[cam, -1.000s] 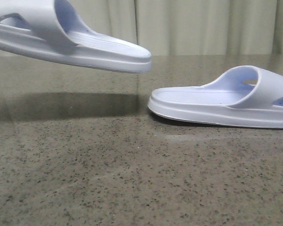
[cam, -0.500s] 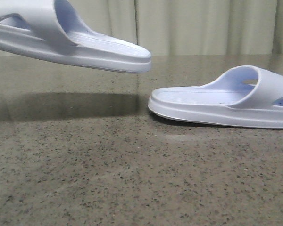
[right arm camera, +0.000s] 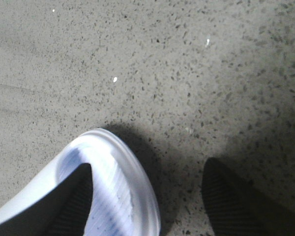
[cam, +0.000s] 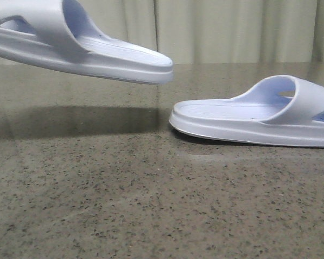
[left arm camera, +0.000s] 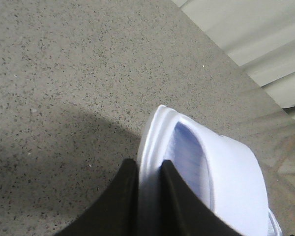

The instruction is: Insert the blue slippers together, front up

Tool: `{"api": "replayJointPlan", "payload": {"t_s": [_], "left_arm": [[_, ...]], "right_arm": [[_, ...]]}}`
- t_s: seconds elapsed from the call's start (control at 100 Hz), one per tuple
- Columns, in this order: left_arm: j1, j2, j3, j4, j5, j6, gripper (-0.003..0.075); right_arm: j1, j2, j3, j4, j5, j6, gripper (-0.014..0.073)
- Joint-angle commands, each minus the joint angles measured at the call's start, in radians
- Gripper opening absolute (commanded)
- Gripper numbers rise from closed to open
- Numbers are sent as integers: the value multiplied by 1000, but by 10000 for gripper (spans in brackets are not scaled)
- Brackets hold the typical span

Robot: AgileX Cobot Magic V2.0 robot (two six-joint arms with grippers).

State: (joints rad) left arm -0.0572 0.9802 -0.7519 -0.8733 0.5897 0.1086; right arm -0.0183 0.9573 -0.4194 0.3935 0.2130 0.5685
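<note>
Left claw (left arm camera: 148, 196) pinches the raised slipper's (cam: 86, 46) rim; right claw (right arm camera: 147, 196) gapes astride the counter (cam: 151, 205) slipper's (cam: 259, 116) end. Both slippers run off-frame.

Two pale blue-white foam slides are seen: the left slipper (cam: 81, 46) is held off the tabletop (cam: 151, 205), tilted — the right slipper (cam: 259, 116) lies flat, sole down, close by.

Left slipper (cam: 81, 46): we see it raised above the surface (cam: 151, 205).
Right slipper (cam: 254, 116): lying on the surface, right of it.
</note>
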Motion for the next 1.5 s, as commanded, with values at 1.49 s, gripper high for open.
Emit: {"api": "replayJointPlan", "payload": {"t_s": [1.49], "left_arm": [[2,-17,-27,-54,-36,0,16]], "right_arm": [[65,59,-32,45,-134,-3,412]]}}
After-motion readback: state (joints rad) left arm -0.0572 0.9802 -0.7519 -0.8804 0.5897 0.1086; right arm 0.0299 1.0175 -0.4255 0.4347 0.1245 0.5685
